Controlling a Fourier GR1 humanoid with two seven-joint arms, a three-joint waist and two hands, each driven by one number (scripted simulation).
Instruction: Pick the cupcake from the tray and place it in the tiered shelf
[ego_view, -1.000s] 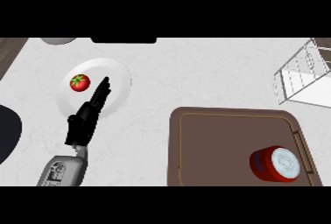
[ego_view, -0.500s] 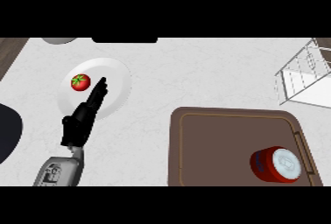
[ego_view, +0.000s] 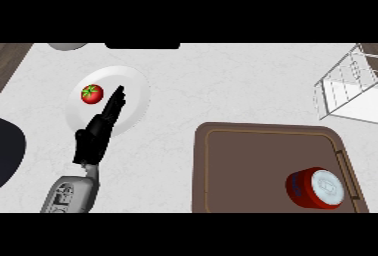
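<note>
Landmark taken: the brown tray (ego_view: 221, 170).

The cupcake (ego_view: 316, 187) is seen lying on the tray, toward its right side and near its lower edge; red wrapper, pale top facing up. It is untouched, nothing near it.

The tiered shelf (ego_view: 347, 87) is seen up and to the right of the tray, just past its upper right corner; white wire frame, partly cut off by the view's edge.

The left hand (ego_view: 100, 130) is held well to the left of the tray, fingers stretched straight and together, gripping nothing. The fingertips are laid over a white plate (ego_view: 136, 95), just beside a tomato (ego_view: 91, 93) that sits on that plate. Contact with the tomato cannot be confirmed.

The right hand is not shown in the view.

Task judged as not begun: no hand at the cupcake.

Risks noted:
- The tomato could be nudged or rolled off the plate if the straight fingers are swept sideways; it is round and unrestrained.
- The wrong object could be taken, since the only visible hand is at the plate, far from the tray.
- A reach across from the left would be long; the tray's raised rim could be clipped by the forearm.
- The cupcake could be tipped by a side-on grasp on the tapered wrapper.
- The shelf's wires could be struck on entry.
</note>
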